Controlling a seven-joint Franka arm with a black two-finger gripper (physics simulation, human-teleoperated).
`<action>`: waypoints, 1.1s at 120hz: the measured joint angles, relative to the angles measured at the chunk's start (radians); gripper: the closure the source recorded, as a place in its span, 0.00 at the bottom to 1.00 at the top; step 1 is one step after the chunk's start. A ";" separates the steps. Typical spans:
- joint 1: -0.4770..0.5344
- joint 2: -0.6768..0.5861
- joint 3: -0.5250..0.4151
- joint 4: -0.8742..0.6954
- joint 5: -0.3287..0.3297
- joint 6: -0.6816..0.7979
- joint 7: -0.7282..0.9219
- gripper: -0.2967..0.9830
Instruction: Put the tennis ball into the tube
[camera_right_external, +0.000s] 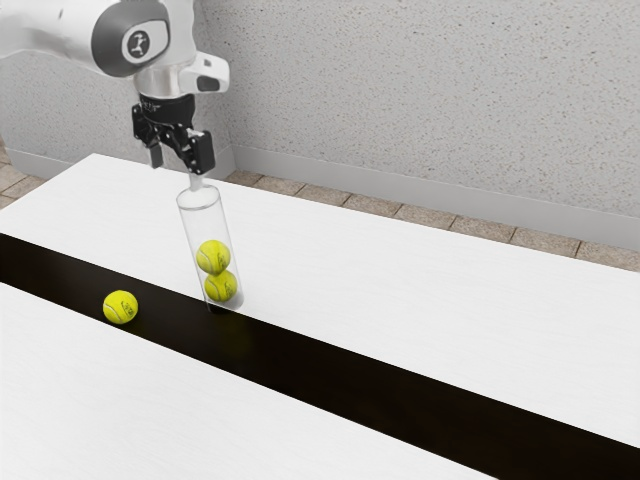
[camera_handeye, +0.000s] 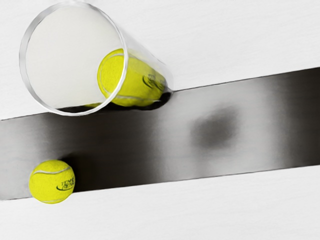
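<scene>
Indoors, a white robot arm (camera_right_external: 50, 27) reaches in from the exterior view's upper left over a white table (camera_right_external: 430, 300) crossed by a glossy dark stripe (camera_right_external: 340, 370). Farthest left of the yellow balls, a loose tennis ball (camera_right_external: 120, 307) sits outside the tube, at the edge of the stripe, its printed lettering turned partly to the camera. Next along, the black gripper (camera_right_external: 177, 168) hangs above the table, its two fingers spread well apart, with nothing held between them. Just to its right, and lower, stands the clear tube (camera_right_external: 191, 235), mouth up, its base at the stripe's other edge. Inside, two more balls are stacked: the upper ball (camera_right_external: 213, 257) rests on the lower ball (camera_right_external: 220, 288) near the bottom, with clear room above them. Toward the exterior view's right, the stripe runs to the lower corner, while brown floor tiles (camera_right_external: 400, 215) line the foot of a speckled wall (camera_right_external: 420, 100).
</scene>
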 joint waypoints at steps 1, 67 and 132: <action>0.001 0.000 -0.002 0.000 0.003 0.001 0.003 0.23; 0.166 -0.006 0.078 -0.352 -0.030 0.134 0.141 0.23; 0.277 0.291 0.151 -0.372 -0.030 0.541 0.166 0.23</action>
